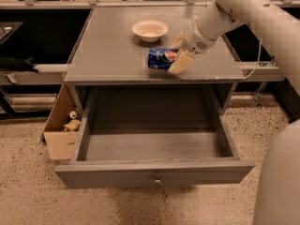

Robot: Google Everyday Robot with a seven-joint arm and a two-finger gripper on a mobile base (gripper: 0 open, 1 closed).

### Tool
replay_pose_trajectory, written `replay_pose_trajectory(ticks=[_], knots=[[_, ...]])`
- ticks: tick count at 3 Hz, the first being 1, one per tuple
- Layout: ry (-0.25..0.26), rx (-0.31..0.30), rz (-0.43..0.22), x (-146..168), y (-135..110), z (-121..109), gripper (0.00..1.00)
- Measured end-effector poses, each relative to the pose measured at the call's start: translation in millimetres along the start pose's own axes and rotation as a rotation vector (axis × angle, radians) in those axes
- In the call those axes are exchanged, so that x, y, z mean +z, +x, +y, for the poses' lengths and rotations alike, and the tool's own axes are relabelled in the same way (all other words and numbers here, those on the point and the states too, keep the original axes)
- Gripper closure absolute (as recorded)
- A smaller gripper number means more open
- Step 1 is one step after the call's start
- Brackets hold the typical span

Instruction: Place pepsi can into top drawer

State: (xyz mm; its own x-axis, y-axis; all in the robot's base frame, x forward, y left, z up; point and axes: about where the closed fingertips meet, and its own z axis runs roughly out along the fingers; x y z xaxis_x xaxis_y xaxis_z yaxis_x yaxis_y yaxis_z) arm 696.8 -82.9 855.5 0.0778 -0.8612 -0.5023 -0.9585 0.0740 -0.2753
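The pepsi can lies on its side on the grey cabinet top, near its front edge, logo facing me. My gripper is at the can's right end, with one cream finger in front of it and the other behind. The fingers are closing and straddle that end, which they hide. The top drawer is pulled fully out below, with its round knob at the front centre, and its inside shows nothing in it.
A cream bowl stands on the cabinet top behind the can. A cardboard box with small items sits on the floor left of the drawer. My white arm crosses from the upper right, and my body fills the right edge.
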Motion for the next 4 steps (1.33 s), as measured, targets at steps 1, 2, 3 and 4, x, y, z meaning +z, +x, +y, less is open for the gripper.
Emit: replay_pose_trajectory(ticks=[1,2,3,4], knots=[[-0.029,-0.052,-0.046,-20,-34,43,1.00],[-0.028,-0.052,-0.046,-20,-33,42,1.00],[-0.055,-0.066,-0.041,-13,-38,66,1.00],[-0.090,-0.076,-0.049,-3,-50,115,1.00]])
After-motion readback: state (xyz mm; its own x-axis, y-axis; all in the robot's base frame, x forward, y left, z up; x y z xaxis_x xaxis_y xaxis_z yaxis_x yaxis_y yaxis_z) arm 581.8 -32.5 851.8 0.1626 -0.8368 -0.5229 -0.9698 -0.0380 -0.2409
